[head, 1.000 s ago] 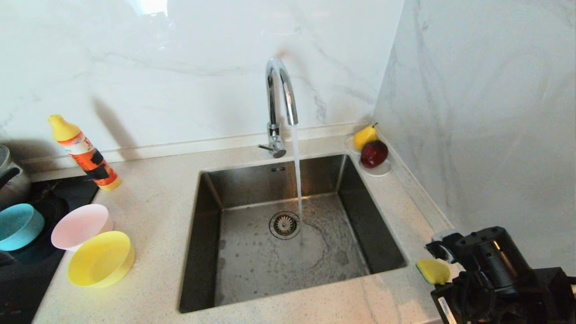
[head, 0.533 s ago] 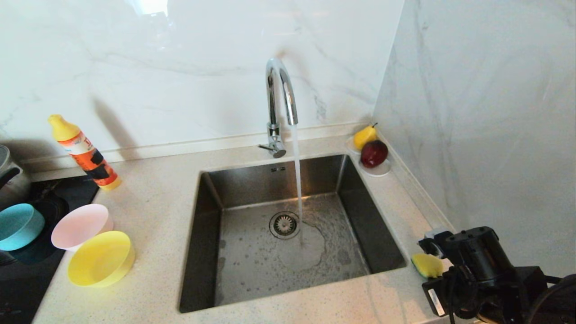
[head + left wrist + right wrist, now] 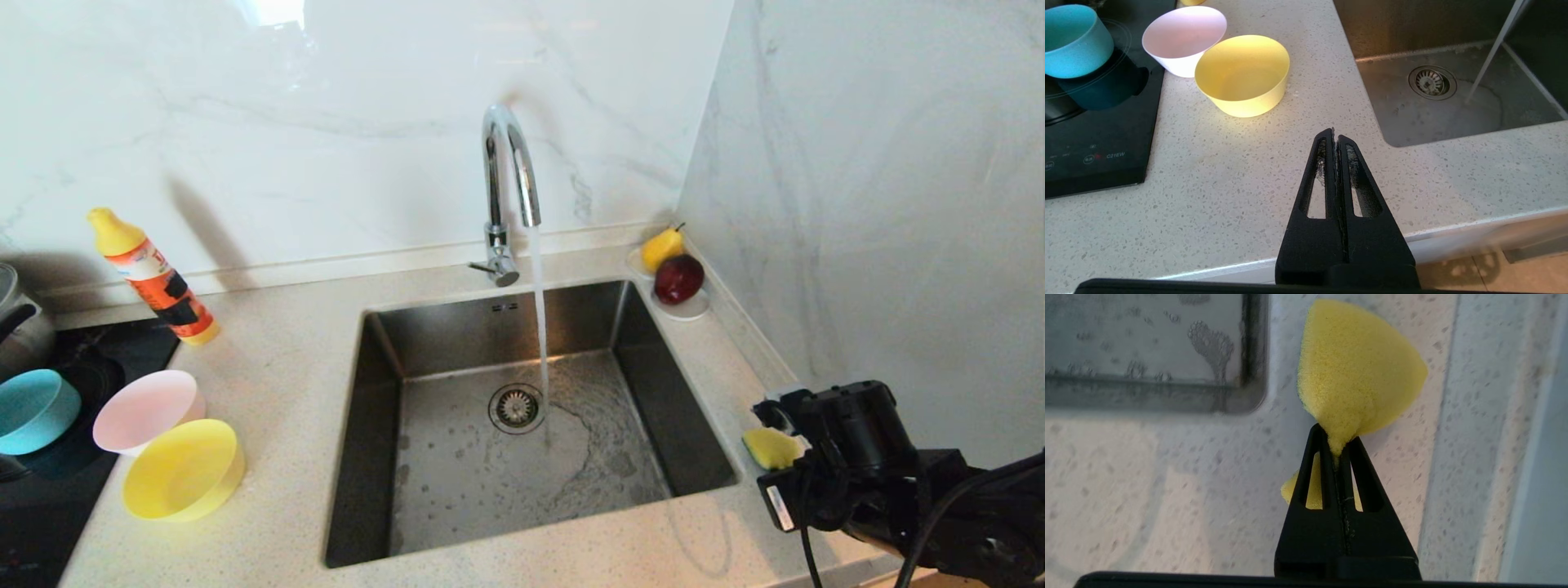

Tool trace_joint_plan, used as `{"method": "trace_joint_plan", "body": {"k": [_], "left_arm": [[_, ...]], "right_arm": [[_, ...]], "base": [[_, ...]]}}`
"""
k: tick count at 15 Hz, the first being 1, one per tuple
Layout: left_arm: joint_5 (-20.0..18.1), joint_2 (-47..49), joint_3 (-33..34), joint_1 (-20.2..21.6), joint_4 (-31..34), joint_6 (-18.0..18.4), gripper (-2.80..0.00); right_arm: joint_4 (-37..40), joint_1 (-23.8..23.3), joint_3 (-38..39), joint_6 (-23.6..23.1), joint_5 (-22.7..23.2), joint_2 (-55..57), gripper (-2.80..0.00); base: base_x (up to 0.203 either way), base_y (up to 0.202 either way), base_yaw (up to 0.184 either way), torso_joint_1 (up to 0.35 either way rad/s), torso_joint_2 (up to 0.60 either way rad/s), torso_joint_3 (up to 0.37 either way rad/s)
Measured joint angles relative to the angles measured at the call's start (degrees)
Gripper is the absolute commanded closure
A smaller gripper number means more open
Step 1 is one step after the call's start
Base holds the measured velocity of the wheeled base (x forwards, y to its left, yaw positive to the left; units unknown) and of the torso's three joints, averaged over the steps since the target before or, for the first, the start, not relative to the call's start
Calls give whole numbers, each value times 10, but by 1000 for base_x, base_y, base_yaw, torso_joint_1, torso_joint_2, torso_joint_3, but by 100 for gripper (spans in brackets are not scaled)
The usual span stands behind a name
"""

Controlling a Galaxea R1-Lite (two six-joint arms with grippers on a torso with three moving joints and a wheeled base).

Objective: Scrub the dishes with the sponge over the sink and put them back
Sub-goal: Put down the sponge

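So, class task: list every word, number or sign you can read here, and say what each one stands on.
"C21EW": on the black cooktop control strip, beside small touch icons too small to read.
Detergent bottle label: red print, too blurred to read.
White sticker on the right gripper housing: unreadable.

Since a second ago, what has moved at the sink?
The right gripper, shut on the soft yellow sponge, has moved it slightly toward the brushed-steel sink. The left gripper is shut and empty; the pink, blue and yellow bowls have not moved, and the tap runs.
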Motion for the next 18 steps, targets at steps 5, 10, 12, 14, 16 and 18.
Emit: {"method": "trace_joint_plan", "body": {"k": [5,10,12,14,16,18], "left_arm": [[0,0,0,0,0,0,0],[0,0,0,0,0,0,0],[0,0,0,0,0,0,0],[0,1,0,0,0,0,0],[0,0,0,0,0,0,0],[-1,1,0,0,0,0,0]], "right_arm": [[0,-3,-17,-1,-1,14,0],[0,-8,-24,-1,-1,23,0],[0,-8,-24,-2,-1,24,-280],[0,-8,-24,-3,-1,23,-280],[0,-8,-21,-2,-1,23,-280],[0,-7,-19,-3,0,22,-280]], "base": [[0,0,0,0,0,0],[0,0,0,0,0,0],[0,0,0,0,0,0],[0,0,0,0,0,0],[0,0,0,0,0,0],[0,0,0,0,0,0]]}}
